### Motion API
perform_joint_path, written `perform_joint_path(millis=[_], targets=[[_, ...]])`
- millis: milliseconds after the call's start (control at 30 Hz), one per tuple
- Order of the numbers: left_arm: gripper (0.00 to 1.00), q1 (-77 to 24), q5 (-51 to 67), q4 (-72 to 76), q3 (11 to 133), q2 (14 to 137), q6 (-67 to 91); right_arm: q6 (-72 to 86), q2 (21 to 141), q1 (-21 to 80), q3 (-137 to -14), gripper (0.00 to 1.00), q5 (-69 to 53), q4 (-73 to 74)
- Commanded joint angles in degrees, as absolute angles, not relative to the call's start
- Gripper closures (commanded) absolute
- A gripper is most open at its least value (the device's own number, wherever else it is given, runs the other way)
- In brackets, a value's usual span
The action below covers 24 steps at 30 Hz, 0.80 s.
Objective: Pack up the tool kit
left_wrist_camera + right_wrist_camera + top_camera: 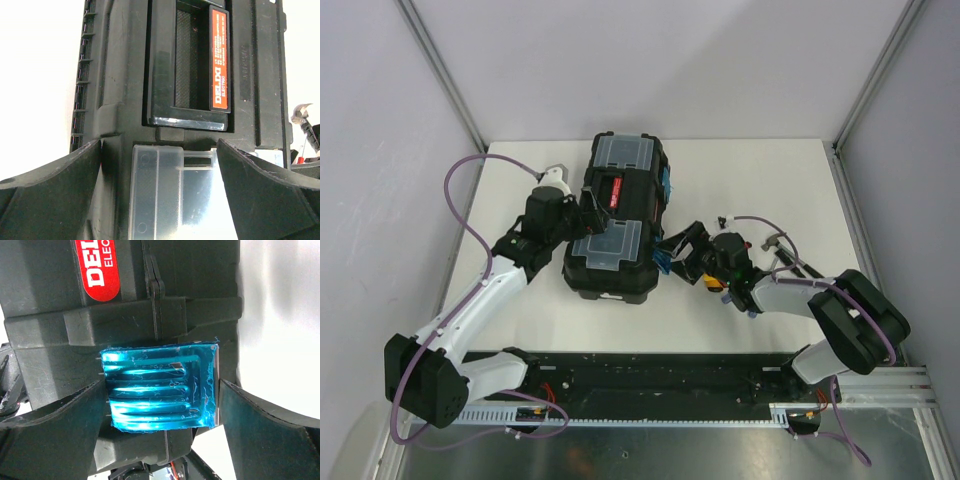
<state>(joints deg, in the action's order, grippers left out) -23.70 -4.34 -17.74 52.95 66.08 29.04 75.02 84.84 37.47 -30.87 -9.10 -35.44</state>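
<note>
Pincers both stand wide and hold nothing. The right pincer (160,410) straddles a blue latch (160,390) on the side of the toolbox (617,215), one finger on either side of it. The left pincer (160,200) hangs over the lid with the near clear compartment (155,185) between its fingers.

The toolbox lies on the white tabletop (770,190) between the two arms, a little left of middle, its lid shut as far as the views show. Its carry handle (187,65) lies folded flat in a recess along the middle of the lid, with a clear compartment at each end.

I judge the black shell to be hard, stiff plastic: bulky, smooth to the fingers, and weighty if loaded. The handle is the surest hold for lifting. The ridged latch gives purchase, though its glossy, wrinkled skin looks slippery. The clear lids look thinner and should not be squeezed.

A red label (218,57) on the handle reads "DELIXI ELECTRIC" in white, and the finer print beside it is too small to read. A red oval badge (97,270) near the latch shows "DEL" over "ELEC", the rest cut off.

Beyond the box, near the right arm, lies a metal-headed tool (301,114) whose kind I cannot tell, and no screwdriver can be made out for certain
</note>
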Motion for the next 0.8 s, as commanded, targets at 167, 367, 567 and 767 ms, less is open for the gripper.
perform_joint_path(millis=[167,367,567,767], targets=[[0.03,-25.35,3.42,-32.76,49.03,68.27,25.93,72.78,81.4,40.21,-37.65,0.06,-14.81,-45.85],[0.03,-25.38,3.59,-32.54,49.0,68.48,25.9,71.79,78.95,40.21,-38.61,0.15,-14.99,-43.66],[0.03,-25.39,3.55,-32.51,49.2,68.64,25.72,71.11,77.04,39.71,-38.63,0.27,-15.82,-44.16],[0.03,-25.4,3.48,-32.47,49.21,68.93,25.61,70.69,76.76,39.15,-38.59,0.27,-16.24,-43.96]])
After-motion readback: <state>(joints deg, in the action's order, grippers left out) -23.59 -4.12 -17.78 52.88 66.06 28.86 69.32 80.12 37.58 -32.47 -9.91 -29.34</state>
